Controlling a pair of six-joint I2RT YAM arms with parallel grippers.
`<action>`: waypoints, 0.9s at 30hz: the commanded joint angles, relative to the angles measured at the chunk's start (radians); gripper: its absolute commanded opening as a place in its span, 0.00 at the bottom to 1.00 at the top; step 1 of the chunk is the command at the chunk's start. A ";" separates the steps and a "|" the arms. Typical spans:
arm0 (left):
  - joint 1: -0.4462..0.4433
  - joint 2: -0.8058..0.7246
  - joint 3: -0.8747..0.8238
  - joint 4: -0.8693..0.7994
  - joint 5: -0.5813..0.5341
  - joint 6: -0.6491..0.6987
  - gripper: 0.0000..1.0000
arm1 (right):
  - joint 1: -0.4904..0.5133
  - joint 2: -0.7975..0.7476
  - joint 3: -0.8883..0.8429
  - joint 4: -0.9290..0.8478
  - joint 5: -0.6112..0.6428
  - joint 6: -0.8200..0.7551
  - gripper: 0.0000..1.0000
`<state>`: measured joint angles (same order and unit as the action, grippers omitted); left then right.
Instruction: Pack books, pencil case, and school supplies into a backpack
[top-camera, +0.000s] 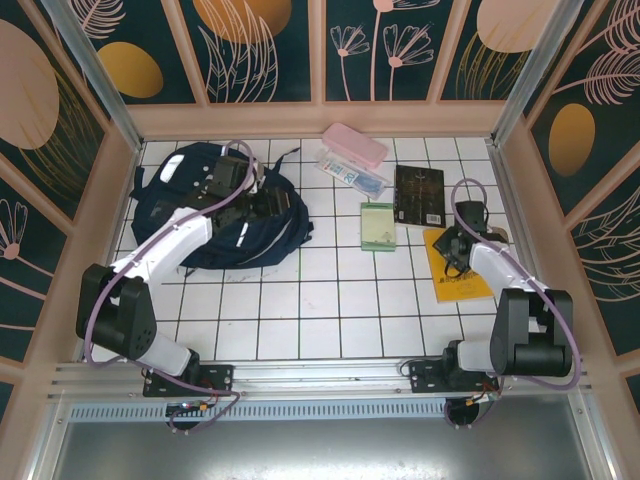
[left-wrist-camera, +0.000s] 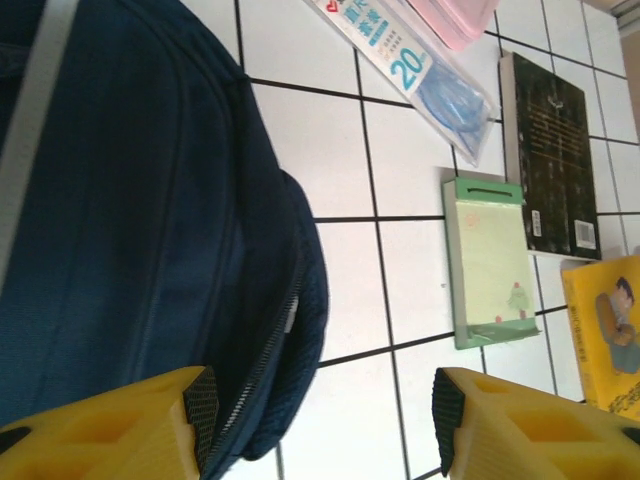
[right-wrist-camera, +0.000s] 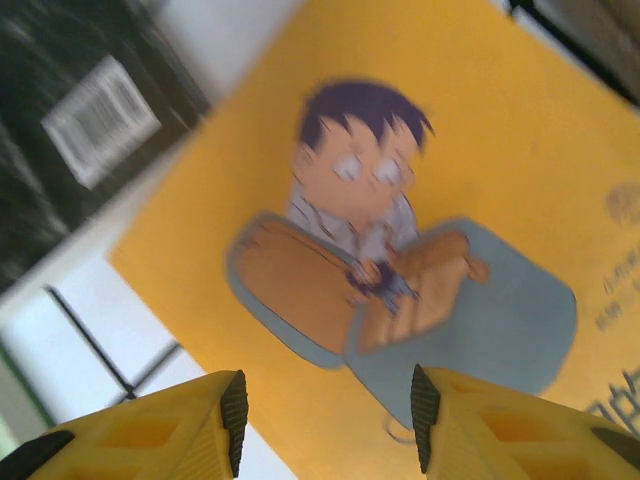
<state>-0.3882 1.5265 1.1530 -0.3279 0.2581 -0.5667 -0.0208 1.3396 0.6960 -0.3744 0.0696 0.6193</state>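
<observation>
On the left the backpack (top-camera: 215, 215) lies slumped on the tiles. Your left claw (left-wrist-camera: 325, 415) hangs over its right edge, jaws apart and empty, and the zip (left-wrist-camera: 265, 370) runs just under the left finger. I judge the mouth needs holding wide before anything goes in, so pinch a fabric lip beside that zip, not the teeth.

Out on the tiles to the right wait the pencil case (top-camera: 355, 145), the packet (top-camera: 350, 177) just beside it, the green book (top-camera: 378, 225), the dark book (top-camera: 418, 195) and, farthest right, the yellow book (top-camera: 462, 270). Your right claw (right-wrist-camera: 325, 410) hovers over that yellow cover, jaws apart, gripping nothing.

The book lies flat, so a straight-down pinch will likely find no edge. Work at the corner where bare tile shows, get one finger under, and close gently so the thin cover doesn't buckle.
</observation>
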 joint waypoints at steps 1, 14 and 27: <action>-0.024 0.002 -0.022 0.053 0.006 -0.052 0.61 | -0.003 -0.020 -0.062 -0.039 -0.037 0.042 0.48; -0.081 0.005 -0.090 0.088 0.014 -0.097 0.61 | 0.337 -0.047 -0.196 0.074 -0.230 0.358 0.47; -0.186 -0.028 -0.210 0.150 0.018 -0.161 0.59 | 0.740 0.264 0.078 0.137 -0.199 0.471 0.48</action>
<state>-0.5488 1.5246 0.9749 -0.2188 0.2619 -0.6960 0.6720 1.5379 0.7464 -0.1383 -0.0879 1.0756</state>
